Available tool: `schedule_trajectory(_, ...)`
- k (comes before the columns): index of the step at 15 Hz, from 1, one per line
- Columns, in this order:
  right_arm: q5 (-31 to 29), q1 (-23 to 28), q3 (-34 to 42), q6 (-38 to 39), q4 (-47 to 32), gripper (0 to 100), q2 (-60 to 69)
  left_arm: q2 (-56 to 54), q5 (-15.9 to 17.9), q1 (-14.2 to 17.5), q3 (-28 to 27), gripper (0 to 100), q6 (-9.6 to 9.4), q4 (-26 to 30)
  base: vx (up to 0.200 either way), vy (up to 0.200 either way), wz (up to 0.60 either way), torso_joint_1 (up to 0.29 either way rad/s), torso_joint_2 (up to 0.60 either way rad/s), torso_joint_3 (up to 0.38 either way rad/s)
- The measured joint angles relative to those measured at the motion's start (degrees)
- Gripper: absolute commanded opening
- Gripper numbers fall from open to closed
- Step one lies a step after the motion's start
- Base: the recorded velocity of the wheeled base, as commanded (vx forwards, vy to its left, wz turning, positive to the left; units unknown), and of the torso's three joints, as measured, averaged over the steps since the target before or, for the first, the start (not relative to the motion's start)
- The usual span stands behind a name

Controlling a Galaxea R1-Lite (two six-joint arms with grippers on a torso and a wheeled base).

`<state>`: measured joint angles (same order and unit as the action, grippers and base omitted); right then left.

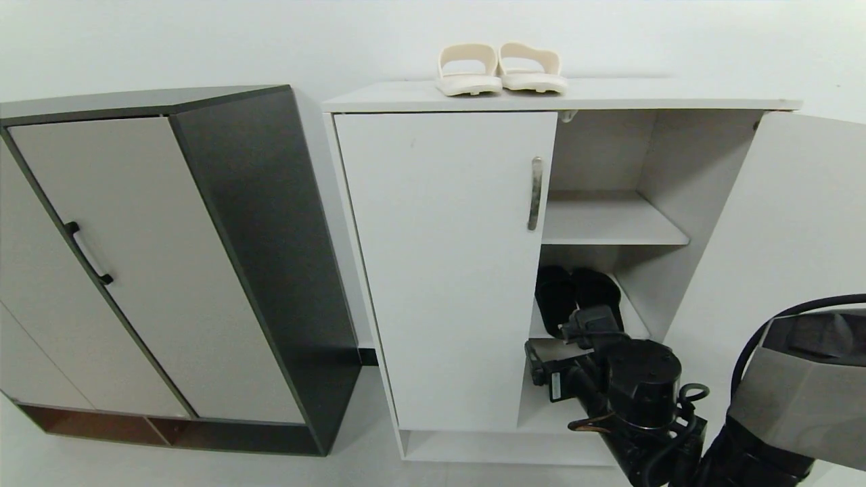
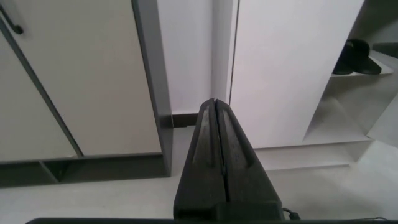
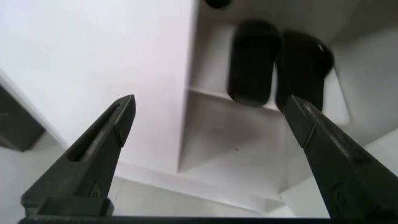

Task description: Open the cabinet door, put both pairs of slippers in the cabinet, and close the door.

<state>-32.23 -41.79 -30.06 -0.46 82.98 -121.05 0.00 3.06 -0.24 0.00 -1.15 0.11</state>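
Blk slippers side by side, long axes front-to-back in cabinet

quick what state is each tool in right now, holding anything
Left tool: closed, holding nothing.
Right tool: open, holding nothing, facing the black slippers.

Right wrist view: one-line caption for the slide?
Open right hand faces the black slippers lying on a shelf inside the white cabinet.

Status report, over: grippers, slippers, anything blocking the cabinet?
Left gripper shut, empty. Right gripper open, before the black slippers on the middle shelf. Cream slippers on cabinet top. Right door open, nothing in the way.
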Motion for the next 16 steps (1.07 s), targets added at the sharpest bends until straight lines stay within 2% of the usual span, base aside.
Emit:
schedule_trajectory(8,-0.20,-0.33,-0.37,-0.13,2.57,100,0.93,0.00,0.02,0.06,0.00,0,0.09,-0.01,0.000,0.000,0.00,0.000,-0.01,-0.008)
schedule_trajectory(11,-0.22,-0.73,-0.30,-1.06,3.27,100,0.99,0.00,0.00,0.06,0.00,0,0.11,-0.09,0.000,0.000,0.00,0.007,-0.18,-0.297)
schedule_trajectory(16,-0.26,-0.99,-0.11,-1.08,3.10,100,1.07,0.00,0.00,0.04,0.00,0,0.11,-0.04,0.000,0.000,0.00,0.068,-0.49,-0.360)
